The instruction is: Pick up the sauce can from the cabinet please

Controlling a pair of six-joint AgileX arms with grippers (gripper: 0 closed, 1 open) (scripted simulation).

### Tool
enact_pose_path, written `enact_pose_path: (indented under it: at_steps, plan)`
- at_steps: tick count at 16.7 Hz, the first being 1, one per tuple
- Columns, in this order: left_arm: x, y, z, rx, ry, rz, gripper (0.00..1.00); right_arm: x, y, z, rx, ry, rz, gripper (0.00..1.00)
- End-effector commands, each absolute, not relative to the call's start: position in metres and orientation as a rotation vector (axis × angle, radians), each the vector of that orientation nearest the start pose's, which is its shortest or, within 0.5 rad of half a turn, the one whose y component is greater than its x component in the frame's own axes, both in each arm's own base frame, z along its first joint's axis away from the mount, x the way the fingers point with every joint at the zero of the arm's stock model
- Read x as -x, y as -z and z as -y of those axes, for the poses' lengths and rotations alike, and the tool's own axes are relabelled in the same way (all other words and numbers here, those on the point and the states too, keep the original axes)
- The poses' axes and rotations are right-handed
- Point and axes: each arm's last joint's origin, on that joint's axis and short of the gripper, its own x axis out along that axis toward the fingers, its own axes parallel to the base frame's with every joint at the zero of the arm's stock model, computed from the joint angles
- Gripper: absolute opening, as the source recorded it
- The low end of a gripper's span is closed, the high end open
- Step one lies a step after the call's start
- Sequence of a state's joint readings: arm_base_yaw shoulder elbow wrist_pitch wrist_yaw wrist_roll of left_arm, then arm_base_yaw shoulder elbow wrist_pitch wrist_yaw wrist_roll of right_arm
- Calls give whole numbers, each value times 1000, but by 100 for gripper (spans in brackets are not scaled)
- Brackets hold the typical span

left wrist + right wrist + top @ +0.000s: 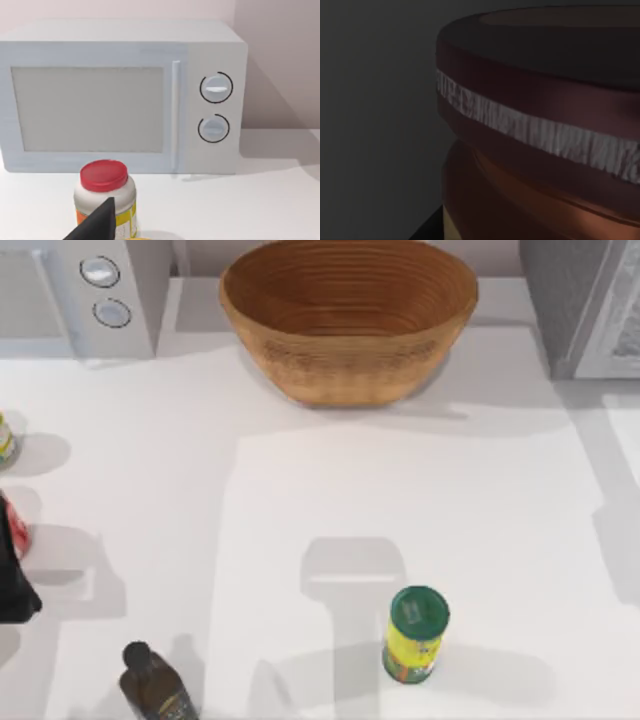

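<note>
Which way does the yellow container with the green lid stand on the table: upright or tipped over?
Upright. In the top view the yellow container shows its round green lid facing up, with its body below it.

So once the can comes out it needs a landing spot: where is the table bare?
The widest bare patch is mid-table, between the woven basket and the green-lidded yellow container, and it runs on to the table's right side. The left edge is crowded: a dark bottle, a red-lidded jar and the microwave.

bg: white table (pixel 300 500) | pale wall (pixel 280 60) | soft shadows, light frm above
</note>
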State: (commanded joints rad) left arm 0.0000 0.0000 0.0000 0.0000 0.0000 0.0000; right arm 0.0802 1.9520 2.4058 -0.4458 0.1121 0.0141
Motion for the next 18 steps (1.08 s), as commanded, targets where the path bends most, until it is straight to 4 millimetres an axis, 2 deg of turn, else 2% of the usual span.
enact_pose_path:
  at_steps: [6,8,11,14,16,18]
  plan:
    - [-106,-160,1,0,0,0,100,-414,-508,-39,-2,7,10,0]
    - [-106,-160,1,0,0,0,100,-402,-515,-41,-2,8,8,0]
    - [-106,-160,1,0,0,0,100,-361,-534,-44,-1,6,7,0]
    - [-106,-160,1,0,0,0,100,-303,-555,-44,-2,5,13,0]
    - [-106,-160,1,0,0,0,100,-267,-564,-43,-3,6,17,0]
    - [-106,-160,1,0,0,0,100,-243,-567,-42,-2,7,14,0]
